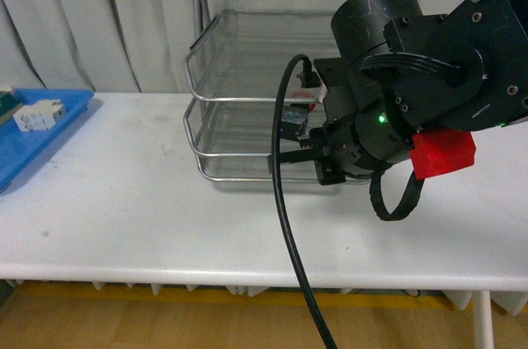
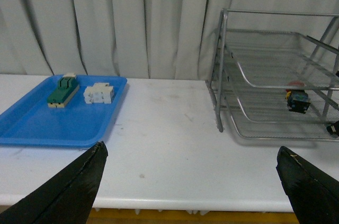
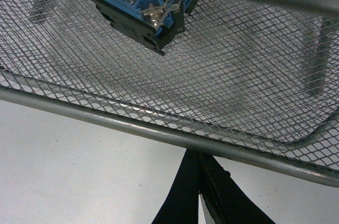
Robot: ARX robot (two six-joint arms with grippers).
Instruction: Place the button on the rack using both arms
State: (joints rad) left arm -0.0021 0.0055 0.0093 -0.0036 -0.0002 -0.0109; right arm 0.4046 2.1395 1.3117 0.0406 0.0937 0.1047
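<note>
Sitting on rack (image 2: 275, 70) mid tier, button (image 2: 297, 99); R gripper (image 3: 198, 192) closed, empty; L gripper (image 2: 190, 181) wide open, empty.

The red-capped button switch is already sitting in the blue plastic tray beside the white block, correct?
No. The red-capped button switch sits on a mesh tier of the silver wire rack, not in the blue plastic tray; the left wrist view shows this. The white block lies in that tray with a green-and-cream component.
</note>
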